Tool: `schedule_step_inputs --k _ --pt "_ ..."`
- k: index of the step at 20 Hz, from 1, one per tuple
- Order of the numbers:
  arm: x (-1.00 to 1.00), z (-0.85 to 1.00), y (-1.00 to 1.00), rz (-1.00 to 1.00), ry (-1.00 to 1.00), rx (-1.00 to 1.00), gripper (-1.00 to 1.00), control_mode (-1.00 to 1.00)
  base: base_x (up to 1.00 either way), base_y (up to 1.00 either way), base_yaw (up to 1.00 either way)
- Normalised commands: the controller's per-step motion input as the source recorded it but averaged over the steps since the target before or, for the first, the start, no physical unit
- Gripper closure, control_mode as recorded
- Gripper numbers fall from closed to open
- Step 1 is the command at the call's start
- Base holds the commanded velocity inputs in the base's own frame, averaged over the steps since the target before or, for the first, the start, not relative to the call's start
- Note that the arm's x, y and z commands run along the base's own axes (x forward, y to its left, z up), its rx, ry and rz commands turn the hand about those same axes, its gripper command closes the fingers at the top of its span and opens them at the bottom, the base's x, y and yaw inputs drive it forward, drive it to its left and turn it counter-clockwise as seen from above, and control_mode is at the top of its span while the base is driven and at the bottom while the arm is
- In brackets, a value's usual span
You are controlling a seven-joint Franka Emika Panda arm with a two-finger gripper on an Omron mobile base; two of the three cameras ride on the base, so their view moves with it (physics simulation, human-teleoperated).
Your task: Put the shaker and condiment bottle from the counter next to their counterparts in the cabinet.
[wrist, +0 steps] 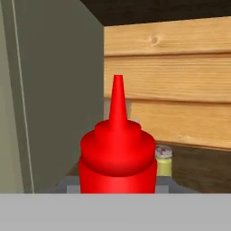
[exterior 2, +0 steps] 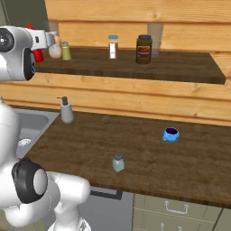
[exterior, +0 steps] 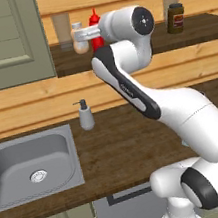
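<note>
The end effector point(wrist: 118, 189) is clamped on the red condiment bottle point(wrist: 118, 153), which stands upright, nozzle up, at the cabinet shelf point(exterior: 121, 53) beside the peach bottle point(exterior: 80, 46). The blue-grey shaker point(exterior 2: 118, 163) stands upright on the counter point(exterior 2: 149, 158) below that shelf.

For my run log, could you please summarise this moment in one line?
end effector: shut on condiment bottle | at cabinet by peach bottle | shaker: on counter

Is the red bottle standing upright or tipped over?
Upright: the red bottle has its nozzle pointing straight up, at the cabinet shelf.
</note>
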Motion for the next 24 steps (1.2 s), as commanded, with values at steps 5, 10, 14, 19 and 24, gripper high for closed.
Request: schedule_step_inputs --k 5,10,14,19,24 --pt "0.29 0.0 0.0 -0.03 -0.01 0.05 1.0 -1.0 0.0 0.0 0.0" --pt "0.12 0.01 0.0 -0.09 0.01 0.06 1.0 -1.0 0.0 0.0 0.0" --pt "0.23 0.05 0.0 -0.13 0.0 0.0 1.0 -1.0 0.0 0.0 0.0" --pt "0.29 0.0 0.04 -0.06 0.05 0.05 1.0 -1.0 0.0 0.0 0.0" --pt "0.25 0.0 0.08 0.0 0.1 0.1 1.0 -1.0 0.0 0.0 0.0"
